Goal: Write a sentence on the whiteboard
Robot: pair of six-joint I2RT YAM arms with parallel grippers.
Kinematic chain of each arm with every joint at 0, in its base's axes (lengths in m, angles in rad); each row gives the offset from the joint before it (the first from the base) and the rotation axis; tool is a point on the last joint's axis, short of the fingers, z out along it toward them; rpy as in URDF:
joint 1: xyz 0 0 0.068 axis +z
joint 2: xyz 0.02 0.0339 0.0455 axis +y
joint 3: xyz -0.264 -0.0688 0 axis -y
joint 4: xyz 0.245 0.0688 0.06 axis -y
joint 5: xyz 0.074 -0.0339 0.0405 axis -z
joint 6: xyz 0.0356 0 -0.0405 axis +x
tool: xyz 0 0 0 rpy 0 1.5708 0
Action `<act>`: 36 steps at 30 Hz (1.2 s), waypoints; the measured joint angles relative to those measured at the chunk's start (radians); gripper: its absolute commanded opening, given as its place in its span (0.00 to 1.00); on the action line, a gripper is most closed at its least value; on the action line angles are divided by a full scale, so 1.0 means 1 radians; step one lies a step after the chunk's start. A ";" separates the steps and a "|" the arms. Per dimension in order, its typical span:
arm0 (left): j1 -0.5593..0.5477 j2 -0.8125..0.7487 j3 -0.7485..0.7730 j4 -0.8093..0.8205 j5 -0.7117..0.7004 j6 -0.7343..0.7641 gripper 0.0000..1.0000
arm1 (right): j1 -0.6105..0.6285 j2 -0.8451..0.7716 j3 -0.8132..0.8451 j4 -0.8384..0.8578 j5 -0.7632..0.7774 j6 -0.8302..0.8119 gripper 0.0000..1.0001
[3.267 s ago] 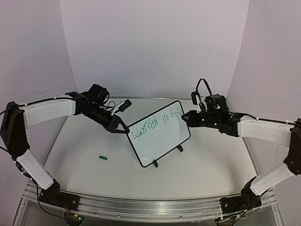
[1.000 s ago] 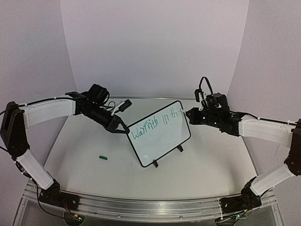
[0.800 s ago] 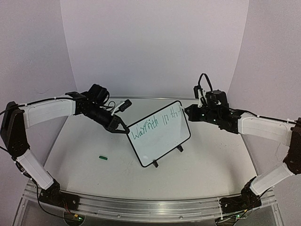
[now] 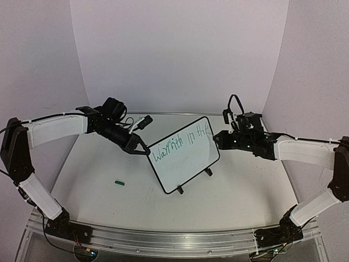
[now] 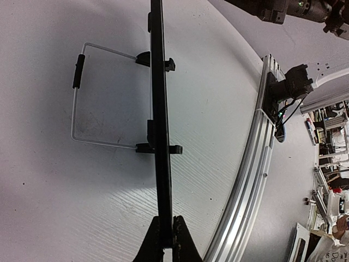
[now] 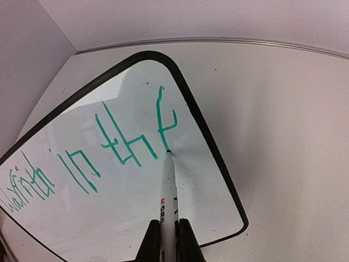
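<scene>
Low in the left of the top view we see a small green piece lying on the bench. At mid-frame the whiteboard stands on its feet. Our left hand is clamped on its left edge. Our right hand grips a marker, whose tip touches the board beside the green lettering near its top right corner.
</scene>
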State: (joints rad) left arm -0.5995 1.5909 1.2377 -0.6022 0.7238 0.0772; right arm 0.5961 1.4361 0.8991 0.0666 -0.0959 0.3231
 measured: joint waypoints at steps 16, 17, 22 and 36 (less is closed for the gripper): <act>0.000 0.001 0.000 0.000 0.002 0.003 0.00 | 0.000 0.003 0.046 -0.017 0.111 -0.007 0.00; 0.000 0.001 0.000 0.000 0.002 0.003 0.00 | 0.000 0.003 0.048 -0.017 0.111 -0.007 0.00; 0.000 0.001 0.000 0.000 0.002 0.004 0.00 | 0.000 -0.005 0.048 -0.025 0.107 -0.007 0.00; -0.002 0.001 0.000 0.005 0.002 0.005 0.00 | 0.000 -0.185 -0.002 -0.036 -0.017 0.004 0.00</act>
State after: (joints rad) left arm -0.6014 1.5917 1.2377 -0.5968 0.7255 0.0820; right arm 0.5961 1.2513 0.8970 0.0309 -0.1132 0.3273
